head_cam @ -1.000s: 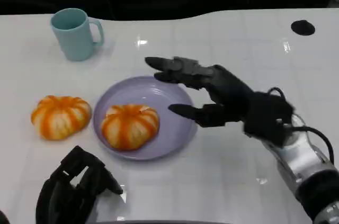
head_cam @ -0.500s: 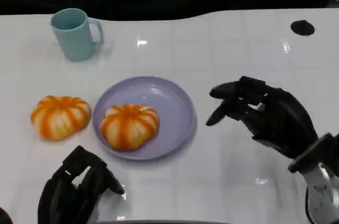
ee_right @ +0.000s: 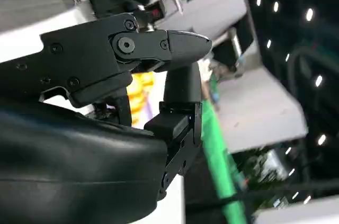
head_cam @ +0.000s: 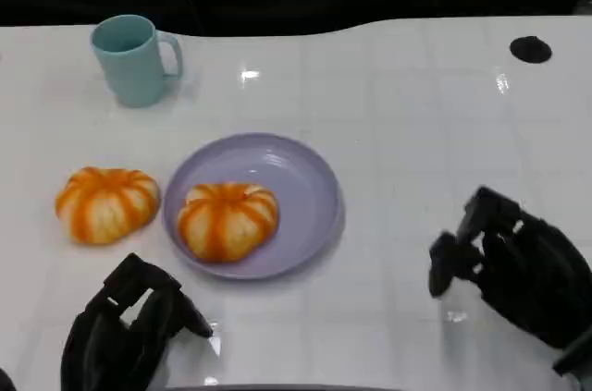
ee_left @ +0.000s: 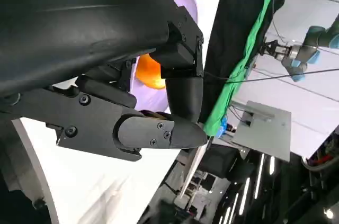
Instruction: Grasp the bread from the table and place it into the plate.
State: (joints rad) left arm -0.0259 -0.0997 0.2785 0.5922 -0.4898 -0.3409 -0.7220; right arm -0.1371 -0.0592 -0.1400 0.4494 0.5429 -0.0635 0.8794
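R hand (head_cam: 513,266) pulled back from plate (head_cam: 310,169) to near table edge, fingers curled, nothing held | 1 bread (head_cam: 227,218) seen in plate, 2nd bread (head_cam: 104,202) left on table | L hand (head_cam: 125,331) curled, idle | drop judged done

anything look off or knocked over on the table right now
Nothing stands out. One bread sits flat in the purple plate, a second bread lies on the table beside it, and the teal mug stands upright. No spills.

Before you, a glossy white table (head_cam: 416,132) with light glints, black darkness beyond its far edge
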